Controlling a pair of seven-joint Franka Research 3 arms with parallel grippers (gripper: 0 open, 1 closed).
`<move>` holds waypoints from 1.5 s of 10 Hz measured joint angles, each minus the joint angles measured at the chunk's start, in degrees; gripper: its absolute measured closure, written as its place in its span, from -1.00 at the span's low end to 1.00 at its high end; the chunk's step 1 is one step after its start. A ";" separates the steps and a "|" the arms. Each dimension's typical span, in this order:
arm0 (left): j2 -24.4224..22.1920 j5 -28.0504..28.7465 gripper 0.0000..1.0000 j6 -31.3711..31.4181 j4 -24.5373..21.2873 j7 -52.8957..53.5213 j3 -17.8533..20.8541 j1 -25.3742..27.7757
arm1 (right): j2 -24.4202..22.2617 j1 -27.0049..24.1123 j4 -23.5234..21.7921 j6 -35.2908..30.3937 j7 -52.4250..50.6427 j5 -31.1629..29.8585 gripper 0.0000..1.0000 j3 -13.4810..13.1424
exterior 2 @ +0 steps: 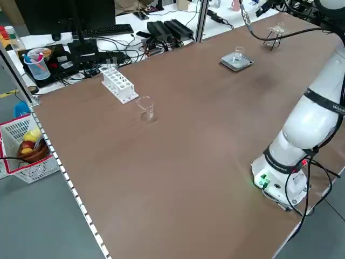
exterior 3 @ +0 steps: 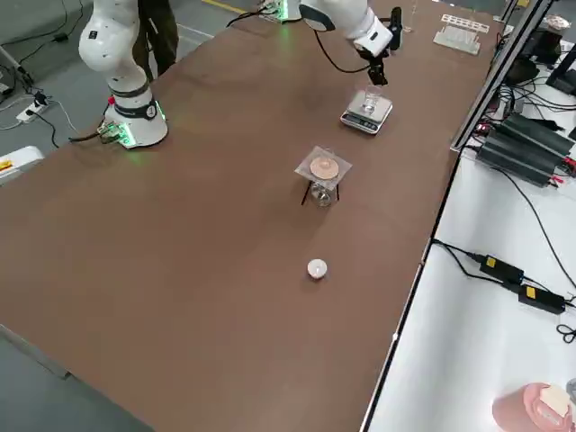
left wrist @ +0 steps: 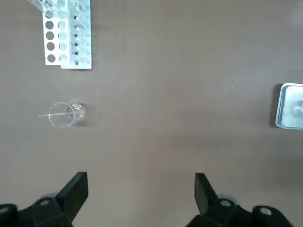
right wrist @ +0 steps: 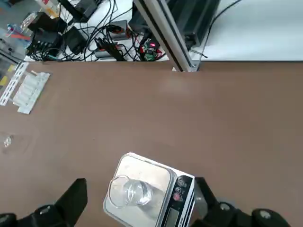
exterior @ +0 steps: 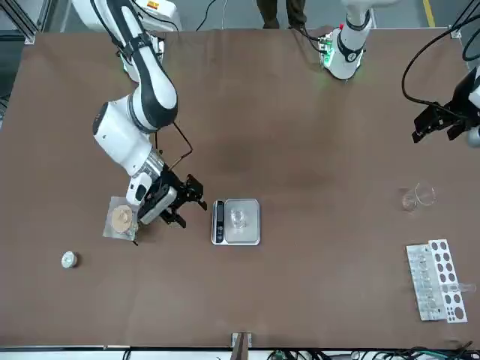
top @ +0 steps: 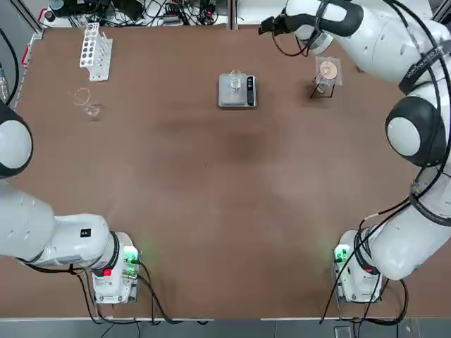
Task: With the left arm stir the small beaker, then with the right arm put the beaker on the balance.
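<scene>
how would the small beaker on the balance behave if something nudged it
The small beaker looks like thin clear glass, so probably fragile and slippery. It stands upright on the balance pan, narrow-based, so a nudge would likely slide or tip it.

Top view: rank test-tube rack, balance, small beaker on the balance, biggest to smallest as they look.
1. Test-tube rack, longest footprint.
2. Balance, slightly smaller; close to the rack, so that order is unsure.
3. Small beaker on the balance pan, clearly smallest.

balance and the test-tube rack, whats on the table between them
Nothing on the direct line: the top view shows bare tabletop between the balance and the test-tube rack. A larger glass beaker sits off that line, nearer the rack.
</scene>
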 joint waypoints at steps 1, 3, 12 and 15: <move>0.00 0.00 -0.99 0.00 0.00 0.00 0.00 0.00 | -0.81 -0.17 0.28 -3.70 5.58 -2.66 -0.99 -0.88; 0.00 0.00 -0.99 0.00 0.00 0.00 0.00 0.00 | -2.34 -0.27 1.40 -11.07 12.11 -5.63 -0.99 -3.02; 0.00 0.00 -0.99 0.00 0.00 0.01 0.00 0.00 | -2.83 -2.16 11.81 -40.09 28.73 -19.25 -0.99 -5.15; 0.00 0.00 -0.99 0.00 0.00 0.01 0.00 0.01 | -3.57 -3.40 14.41 -47.03 28.74 -25.98 -0.99 -7.51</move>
